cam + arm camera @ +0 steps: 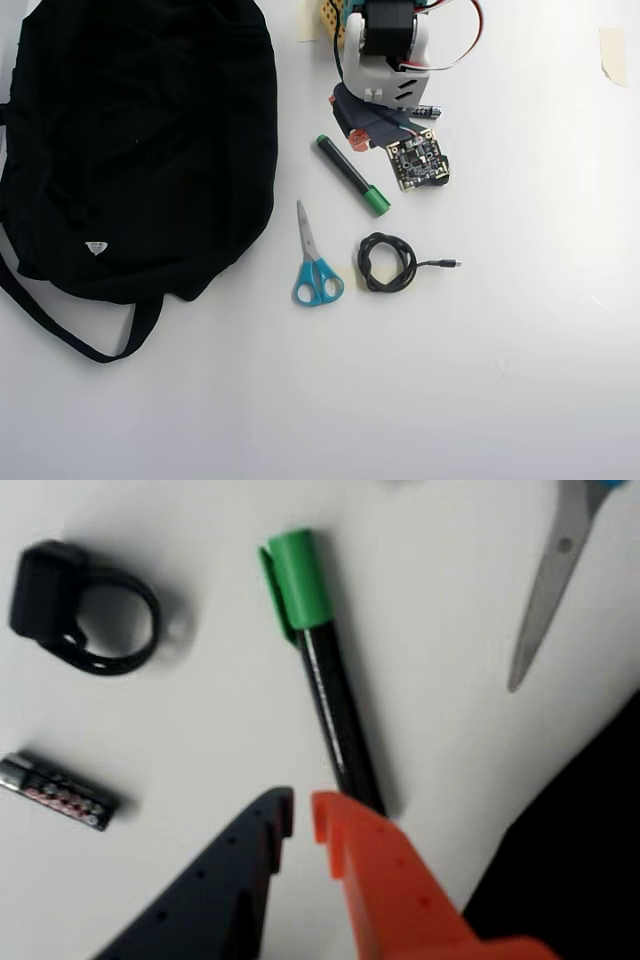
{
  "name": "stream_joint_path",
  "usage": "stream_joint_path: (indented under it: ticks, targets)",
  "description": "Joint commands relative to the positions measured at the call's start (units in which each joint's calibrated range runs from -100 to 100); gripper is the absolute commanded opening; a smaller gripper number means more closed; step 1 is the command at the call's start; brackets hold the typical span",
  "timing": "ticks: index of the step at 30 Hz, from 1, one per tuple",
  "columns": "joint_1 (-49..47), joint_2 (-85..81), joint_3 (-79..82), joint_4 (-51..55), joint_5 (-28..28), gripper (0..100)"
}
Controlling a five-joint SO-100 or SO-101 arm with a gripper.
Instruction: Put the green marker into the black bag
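The green marker [335, 695] [352, 175] lies flat on the white table, a black barrel with a bright green cap. In the wrist view its cap points away and its lower end runs behind my orange finger. My gripper [302, 815] [352, 135] hovers just at that end of the marker, the black and orange fingers nearly together with only a narrow slit and nothing between them. The marker sits beside the orange finger, not between the fingers. The black bag [140, 140] [580, 860] fills the left of the overhead view, close to the marker's barrel end.
Blue-handled scissors [315, 265] [555, 570] lie between marker and bag side. A coiled black cable [385, 262] [90, 610] and a small battery [60, 792] rest on the other side. The bag's strap [60, 320] loops toward the overhead view's lower left.
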Motion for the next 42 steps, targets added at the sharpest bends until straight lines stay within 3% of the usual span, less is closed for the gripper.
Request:
stream_joint_path:
  ticks: [1, 14, 17, 42]
  targets:
    - [0.37, -2.70, 0.73, -1.32, 0.72, 2]
    - [0.67, -2.78, 13.49, -14.67, 1.77, 2]
    - [0.67, -2.78, 16.54, -17.43, 1.83, 6]
    - [4.11, -1.70, 25.89, -24.23, 4.76, 18]
